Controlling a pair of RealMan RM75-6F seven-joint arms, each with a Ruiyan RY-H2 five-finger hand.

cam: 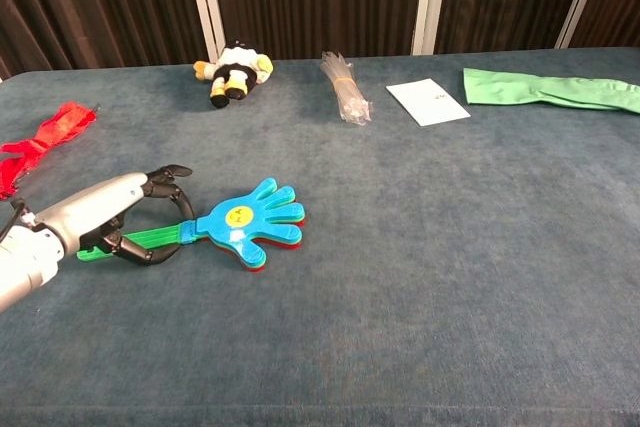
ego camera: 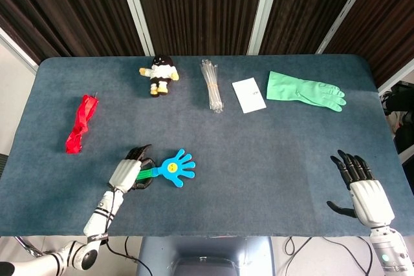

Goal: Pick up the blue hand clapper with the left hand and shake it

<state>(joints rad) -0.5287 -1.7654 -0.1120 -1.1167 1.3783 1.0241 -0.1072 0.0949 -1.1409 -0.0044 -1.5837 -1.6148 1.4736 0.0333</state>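
Observation:
The blue hand clapper (ego camera: 176, 167) (cam: 247, 220) lies flat on the blue table, its green handle (cam: 150, 237) pointing left. My left hand (ego camera: 129, 173) (cam: 96, 212) sits over the handle. Its dark fingers (cam: 166, 173) arch over the far side, and the thumb lies on the near side, close against the handle. The fingers are curled in, close to the handle. My right hand (ego camera: 359, 187) hovers near the table's front right corner with fingers spread and nothing in it. It shows only in the head view.
A red cloth (ego camera: 81, 123) lies at the left. Along the far side are a plush toy (ego camera: 160, 75), a bundle of clear straws (ego camera: 211, 85), a white card (ego camera: 249, 94) and a green rubber glove (ego camera: 304, 91).

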